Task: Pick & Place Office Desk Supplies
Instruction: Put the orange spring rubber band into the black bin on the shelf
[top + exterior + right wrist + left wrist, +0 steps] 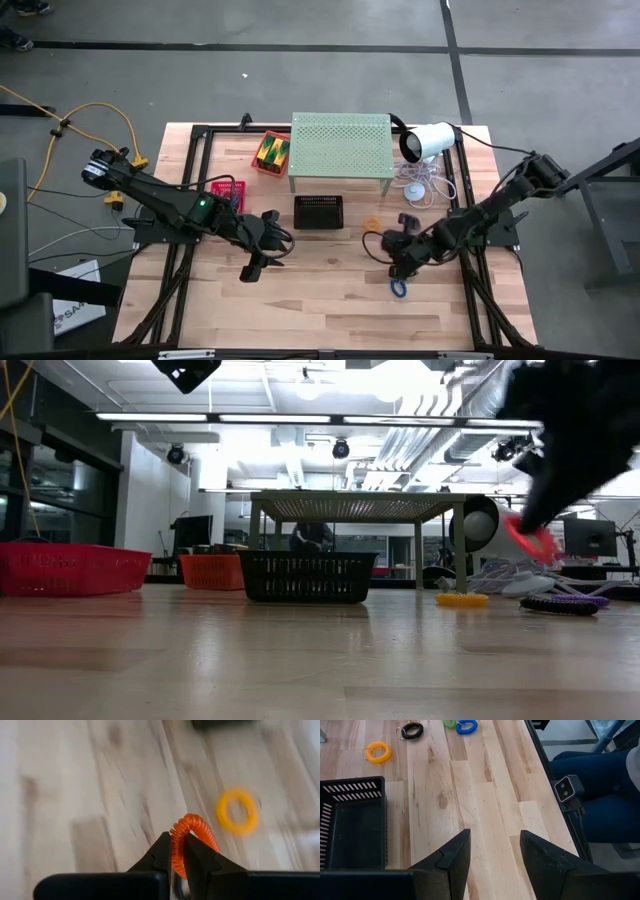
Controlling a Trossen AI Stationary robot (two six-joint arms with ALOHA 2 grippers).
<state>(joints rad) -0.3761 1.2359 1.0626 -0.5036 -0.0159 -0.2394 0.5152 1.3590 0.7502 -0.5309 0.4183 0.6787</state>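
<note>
My right gripper (176, 840) is shut on an orange-red coiled loop (192, 827), above the table's right half (397, 252). In the low view the loop (530, 540) hangs clear of the wood. A yellow loop (237, 811) lies flat on the table beyond it. A black loop (412, 730), a green loop (450, 723) and a blue loop (466, 726) also lie flat. My left gripper (495, 840) hovers open over bare wood next to the black basket (350, 820), with nothing between its fingers. My right gripper pinches one side of the orange-red loop's coil (178, 851) between its two fingers. The fingers slant downward at it. The rest of the ring stands out past the fingertips, and the loop is lifted clear of the table.
The pale-green perforated shelf (340, 148) stands at the far middle, with the white lamp-like device (428, 140) and its cables to its right. A red basket with yellow-green pieces (270, 153) and another red basket (228, 190) sit at the far left. The blue loop (398, 289) lies nearer the front.
</note>
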